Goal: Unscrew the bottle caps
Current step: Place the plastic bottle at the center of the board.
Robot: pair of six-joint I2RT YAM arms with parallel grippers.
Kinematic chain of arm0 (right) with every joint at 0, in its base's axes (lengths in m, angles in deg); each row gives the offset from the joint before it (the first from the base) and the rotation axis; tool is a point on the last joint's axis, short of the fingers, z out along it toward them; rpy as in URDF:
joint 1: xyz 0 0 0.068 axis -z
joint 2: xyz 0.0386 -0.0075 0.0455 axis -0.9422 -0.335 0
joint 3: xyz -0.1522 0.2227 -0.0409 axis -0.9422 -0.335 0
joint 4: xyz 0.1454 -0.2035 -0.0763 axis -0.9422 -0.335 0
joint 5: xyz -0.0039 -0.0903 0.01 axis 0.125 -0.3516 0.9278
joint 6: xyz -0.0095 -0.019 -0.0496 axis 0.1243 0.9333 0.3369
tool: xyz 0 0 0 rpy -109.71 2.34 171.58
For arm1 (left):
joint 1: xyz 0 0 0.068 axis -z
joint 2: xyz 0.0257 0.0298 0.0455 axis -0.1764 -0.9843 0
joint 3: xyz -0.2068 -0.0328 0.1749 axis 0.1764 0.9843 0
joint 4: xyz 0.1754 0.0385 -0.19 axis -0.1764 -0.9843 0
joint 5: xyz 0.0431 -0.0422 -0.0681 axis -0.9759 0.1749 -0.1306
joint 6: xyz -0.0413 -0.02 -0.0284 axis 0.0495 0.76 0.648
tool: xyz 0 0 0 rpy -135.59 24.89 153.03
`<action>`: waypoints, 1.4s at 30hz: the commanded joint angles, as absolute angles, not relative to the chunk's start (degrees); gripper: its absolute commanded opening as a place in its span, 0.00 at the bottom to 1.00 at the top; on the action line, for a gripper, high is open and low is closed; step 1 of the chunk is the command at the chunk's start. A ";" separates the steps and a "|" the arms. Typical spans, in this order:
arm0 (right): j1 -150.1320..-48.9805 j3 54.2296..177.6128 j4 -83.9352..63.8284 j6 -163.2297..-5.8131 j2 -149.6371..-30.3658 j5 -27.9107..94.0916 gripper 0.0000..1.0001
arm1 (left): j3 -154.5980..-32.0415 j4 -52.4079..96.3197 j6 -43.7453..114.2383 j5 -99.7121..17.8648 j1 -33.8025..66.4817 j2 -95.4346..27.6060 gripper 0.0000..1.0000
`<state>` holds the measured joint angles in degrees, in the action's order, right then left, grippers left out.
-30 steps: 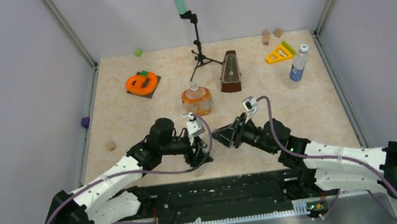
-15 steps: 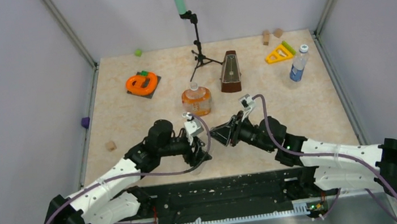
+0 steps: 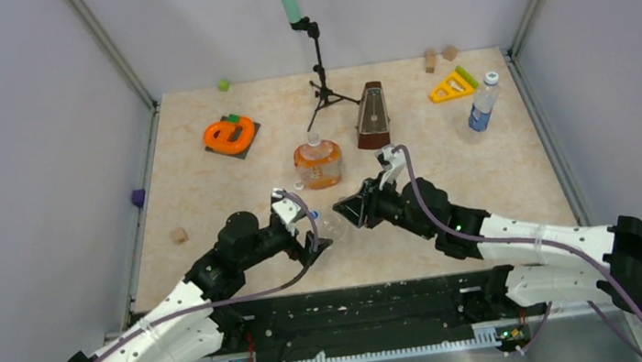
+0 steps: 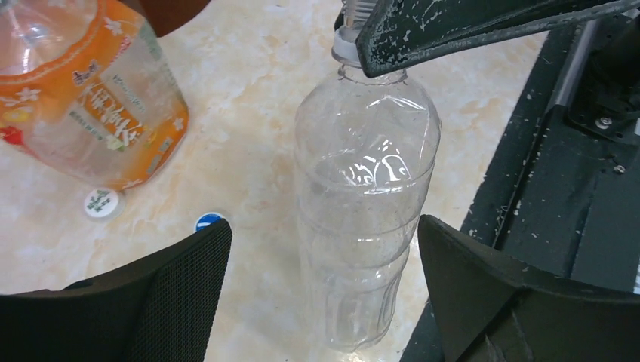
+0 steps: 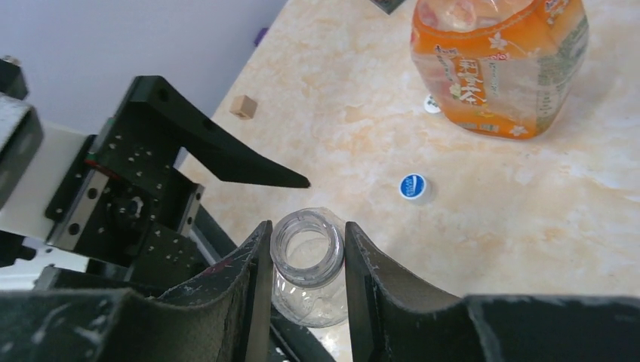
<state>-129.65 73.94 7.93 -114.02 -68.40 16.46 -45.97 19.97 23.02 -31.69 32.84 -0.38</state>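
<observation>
Our left gripper (image 4: 324,226) stands apart around the plain clear plastic bottle (image 4: 366,173); our right gripper (image 5: 307,226) clamps its open neck. We should release gently, keeping it upright. Beyond, a small blue round cap (image 4: 210,222) and a white cap (image 4: 102,202) lie beside the squat orange-labelled bottle (image 4: 90,98); the far blue-labelled bottle (image 3: 479,108) is capped.

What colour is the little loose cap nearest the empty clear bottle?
The cap is blue with white markings; clearest in the right wrist view.
</observation>
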 commanded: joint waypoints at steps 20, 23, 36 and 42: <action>-130.33 91.48 -6.07 -99.97 -77.62 -6.59 0.00 | -37.15 24.69 29.12 -65.27 32.58 19.90 0.96; -130.34 94.17 -7.55 -99.64 -81.01 -8.86 0.00 | -37.23 23.53 29.49 -67.68 32.56 20.05 0.97; -130.29 97.56 -4.13 -97.99 -88.72 -9.55 0.01 | -36.85 20.52 31.39 -73.93 32.55 23.64 0.98; -130.34 96.11 -3.21 -99.43 -88.76 -8.65 0.07 | -36.41 20.65 31.78 -74.83 32.55 24.51 0.98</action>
<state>-129.65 95.16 -4.79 -98.85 -88.60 -8.59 -36.83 19.43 31.07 -73.30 32.78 23.93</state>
